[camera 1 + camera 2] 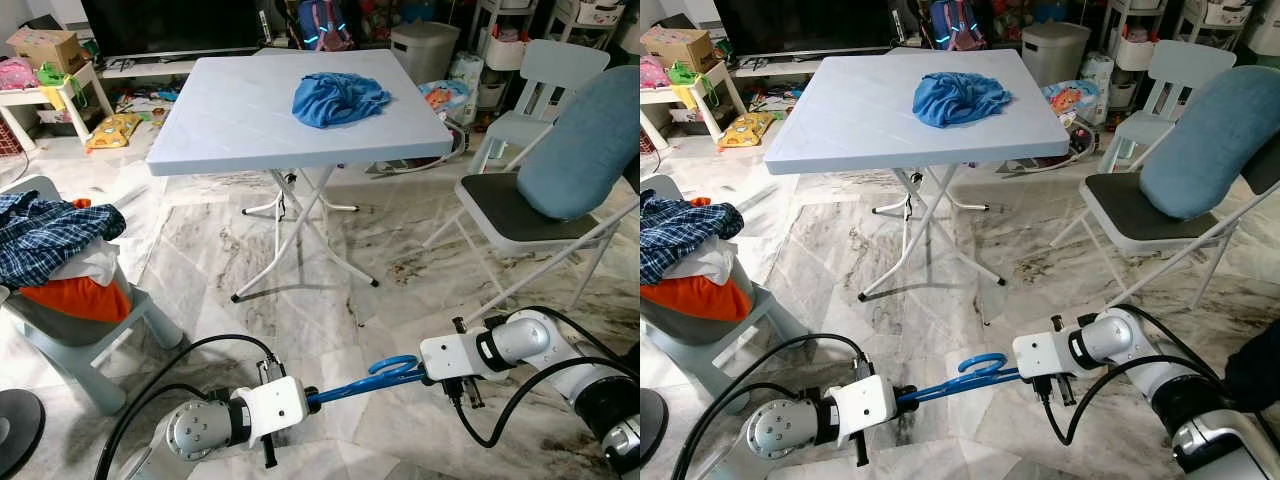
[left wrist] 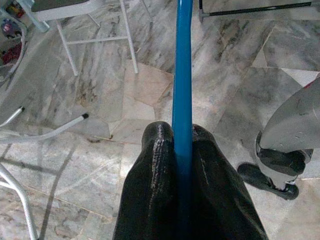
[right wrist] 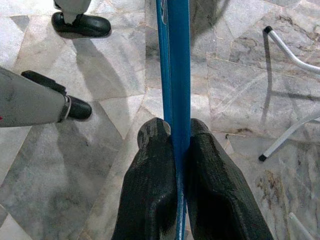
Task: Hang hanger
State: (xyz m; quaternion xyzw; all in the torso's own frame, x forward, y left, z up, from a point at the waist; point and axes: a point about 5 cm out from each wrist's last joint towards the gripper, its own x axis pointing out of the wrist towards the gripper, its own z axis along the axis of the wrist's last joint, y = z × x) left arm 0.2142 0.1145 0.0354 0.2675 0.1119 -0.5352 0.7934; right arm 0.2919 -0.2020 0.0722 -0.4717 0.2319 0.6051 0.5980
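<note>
In the left eye view, the blue hanger (image 1: 362, 381) is held low over the marble floor (image 1: 300, 300), stretched between the two arms in front of the robot. The left tool (image 1: 312, 396) grips one end of it and the right tool (image 1: 422, 372) grips the other end, close to the curved hook. Beyond them stands a white folding tabletop (image 1: 240, 120) with a crumpled blue garment (image 1: 338, 98) lying on it. A grey chair with a blue cushion (image 1: 575, 145) stands on the robot's right, and a small grey chair piled with clothes (image 1: 55, 245) on its left.

In the left wrist view, the left tool's two black fingers (image 2: 155, 190) are closed tight on the hanger's blue bar (image 2: 183, 75), which runs straight out from between them over the floor.

In the right wrist view, the right tool's fingers (image 3: 150, 195) are likewise clamped on the blue bar (image 3: 175, 60), with the robot's feet (image 3: 80, 25) on the marble beyond.
</note>
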